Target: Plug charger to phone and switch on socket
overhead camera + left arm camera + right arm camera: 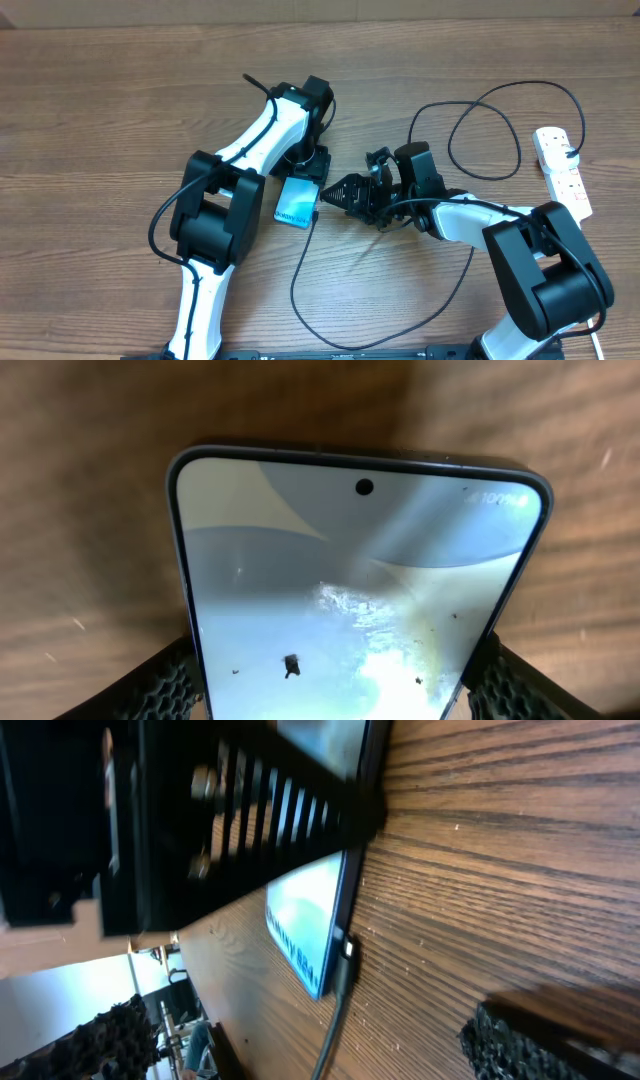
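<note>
Toward the near edge of the counter (120, 90), the slack of the charger (345, 953) is lying in a wide, loose curve on the wood-grain surface. The cable is thin, black, limp and light. It is likely to drag or kink, so the place to take hold is the small moulded plug tip, not the cord.

At the centre of the counter the phone (360, 580) is lying flat, screen up. It is a slim, stiff slab with rounded corners, a black bezel and a glossy, dust-specked glass face. It is probably slippery and fragile, and is best held across its long edges. The left tool (338, 660) is straddling it there, with one textured black pad at each long edge; whether the pads are pressing cannot be told. The plug tip is sitting beside the phone's long edge, near one end, and is not plugged in. The right tool (330, 196) is pointing at that end, fingers spread wide, holding nothing.

Farther off, by the right edge, the socket (563, 172) is lying: a white, rigid plastic strip with a black plug in it. It is looking light enough to slide under a press. Its switches are too small to read.
</note>
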You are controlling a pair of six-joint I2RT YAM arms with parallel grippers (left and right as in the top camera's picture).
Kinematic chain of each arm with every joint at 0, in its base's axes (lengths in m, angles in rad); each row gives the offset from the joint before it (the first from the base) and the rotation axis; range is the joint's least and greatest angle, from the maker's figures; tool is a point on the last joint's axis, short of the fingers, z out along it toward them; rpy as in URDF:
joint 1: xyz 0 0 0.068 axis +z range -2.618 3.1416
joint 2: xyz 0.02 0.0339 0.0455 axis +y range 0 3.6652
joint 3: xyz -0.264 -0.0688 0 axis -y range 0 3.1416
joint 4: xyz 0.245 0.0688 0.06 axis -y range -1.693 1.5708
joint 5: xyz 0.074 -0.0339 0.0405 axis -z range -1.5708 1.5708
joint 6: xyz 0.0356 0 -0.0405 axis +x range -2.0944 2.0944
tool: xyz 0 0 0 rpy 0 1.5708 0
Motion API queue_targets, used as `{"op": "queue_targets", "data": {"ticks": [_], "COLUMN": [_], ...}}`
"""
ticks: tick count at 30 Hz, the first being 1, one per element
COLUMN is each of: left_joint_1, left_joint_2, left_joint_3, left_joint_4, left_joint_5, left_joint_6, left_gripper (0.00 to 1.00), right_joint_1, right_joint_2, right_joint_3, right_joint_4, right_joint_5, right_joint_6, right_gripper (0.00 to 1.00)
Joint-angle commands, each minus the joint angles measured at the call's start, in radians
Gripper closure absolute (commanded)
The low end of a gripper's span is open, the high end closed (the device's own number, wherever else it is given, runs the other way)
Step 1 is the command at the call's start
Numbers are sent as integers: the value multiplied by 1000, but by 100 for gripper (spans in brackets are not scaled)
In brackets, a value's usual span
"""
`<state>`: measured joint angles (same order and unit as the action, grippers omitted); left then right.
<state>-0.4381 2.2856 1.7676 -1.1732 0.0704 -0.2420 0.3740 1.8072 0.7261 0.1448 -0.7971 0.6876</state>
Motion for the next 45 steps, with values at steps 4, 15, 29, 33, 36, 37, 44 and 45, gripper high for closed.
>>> {"op": "queue_targets", "data": {"ticks": [4,15,29,33,36,37,44,45], "left_joint_1": [55,161,105,103,103,103,120,128], "left_joint_2": [96,97,97,97,97,97,87,83], "left_joint_3": [-2,11,11,11,11,11,13,17], "left_joint_4": [-23,-50,-3,23,26,26,-6,-18], "left_joint_5": [375,648,581,554,554,555,565,587], "left_joint_6": [-24,33,36,37,41,48,113,138], "left_gripper": [43,42,27,18,14,13,11,11], "right_joint_1": [17,105,181,181,180,180,148,129], "right_joint_2": [9,9,9,9,9,9,8,8], "right_joint_3": [-13,-13,-13,-13,-13,-13,-12,-12], "right_joint_4": [-3,79,161,161,160,160,174,189], "right_joint_5": [34,171,404,404,403,400,313,252], "right_joint_6": [-7,26,48,48,48,48,48,48], "right_gripper": [0,0,27,44,62,67,96,96]}}
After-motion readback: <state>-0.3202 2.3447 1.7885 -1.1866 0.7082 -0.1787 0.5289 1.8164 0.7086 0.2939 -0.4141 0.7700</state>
